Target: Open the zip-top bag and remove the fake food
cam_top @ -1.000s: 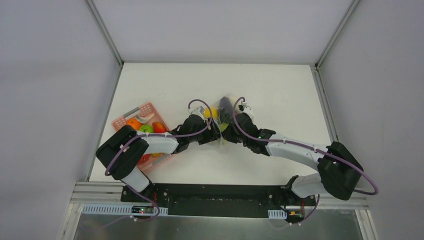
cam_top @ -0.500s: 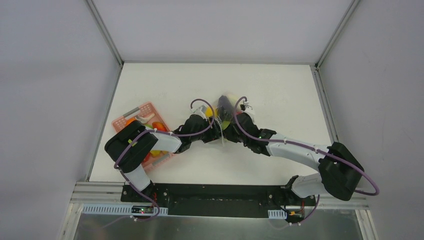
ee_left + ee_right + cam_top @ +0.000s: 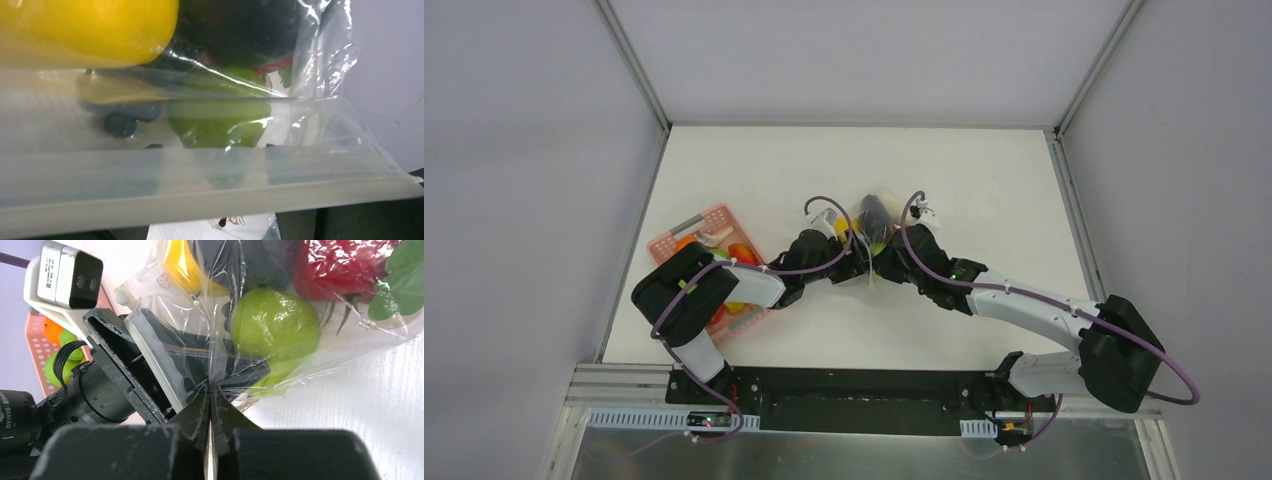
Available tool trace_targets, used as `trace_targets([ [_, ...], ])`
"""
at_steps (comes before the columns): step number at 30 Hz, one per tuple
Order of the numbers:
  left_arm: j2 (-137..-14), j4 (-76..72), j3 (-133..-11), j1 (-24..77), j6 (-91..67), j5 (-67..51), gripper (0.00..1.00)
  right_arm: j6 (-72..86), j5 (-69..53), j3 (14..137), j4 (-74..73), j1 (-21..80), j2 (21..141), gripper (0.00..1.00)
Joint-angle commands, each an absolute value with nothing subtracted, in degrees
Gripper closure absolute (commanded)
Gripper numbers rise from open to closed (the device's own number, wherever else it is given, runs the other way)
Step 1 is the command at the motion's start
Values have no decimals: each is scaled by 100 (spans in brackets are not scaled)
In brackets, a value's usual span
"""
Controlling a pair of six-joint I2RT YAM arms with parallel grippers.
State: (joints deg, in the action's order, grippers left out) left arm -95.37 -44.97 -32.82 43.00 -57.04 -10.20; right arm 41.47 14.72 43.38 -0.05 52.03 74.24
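The clear zip-top bag point(image 3: 871, 228) lies mid-table with the fake food inside: a yellow fruit point(image 3: 180, 265), a dark eggplant point(image 3: 874, 212), a red tomato point(image 3: 335, 270) and a green fruit point(image 3: 275, 322). My right gripper point(image 3: 210, 387) is shut on a fold of the bag's film near its mouth. My left gripper point(image 3: 235, 360) faces it from the left. Its dark fingertips point(image 3: 152, 146) stand apart, with the bag's white zip strip point(image 3: 210, 200) lying across between them. From above, the two grippers meet at the bag's near end, the left point(image 3: 852, 262) and the right point(image 3: 880, 262).
A pink slatted basket point(image 3: 669, 240) with orange, green and red fruit stands at the left, partly under my left arm. The left wrist camera housing point(image 3: 65, 277) is close to the bag. Grey walls enclose the white table point(image 3: 984, 180).
My left gripper has moved slightly right at the bag's near end. My right gripper has risen a little and its arm has swung outward. The bag has barely moved.
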Motion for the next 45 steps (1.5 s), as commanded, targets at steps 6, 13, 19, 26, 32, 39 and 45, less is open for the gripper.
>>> trace_targets([
  [6, -9691, -5693, -3515, 4323, -5897, -1304, 23, 4256, 1039, 4151, 591, 5306, 7142, 100],
  [13, -9951, -5705, -3584, 4319, -6070, -1254, 40, 4334, 992, 4014, 783, 5305, 7127, 100],
  [19, -9589, -5387, -3510, 4315, -5862, -1234, 74, 4325, 1391, 3853, 643, 5300, 6943, 100],
  [26, -8878, -4223, -3474, 4282, -5441, -1052, 85, 4171, 1886, 3766, 299, 5282, 6772, 100],
  [32, -8203, -2511, -3788, 4259, -4795, -807, 88, 3886, 2344, 3801, 27, 5248, 6656, 100],
  [39, -7744, -568, -4458, 4184, -4182, -870, 89, 3777, 2643, 3708, -242, 5189, 6617, 100],
  [45, -7036, 1425, -4939, 4183, -3557, -947, 90, 3791, 2803, 3548, -240, 5058, 6539, 100],
])
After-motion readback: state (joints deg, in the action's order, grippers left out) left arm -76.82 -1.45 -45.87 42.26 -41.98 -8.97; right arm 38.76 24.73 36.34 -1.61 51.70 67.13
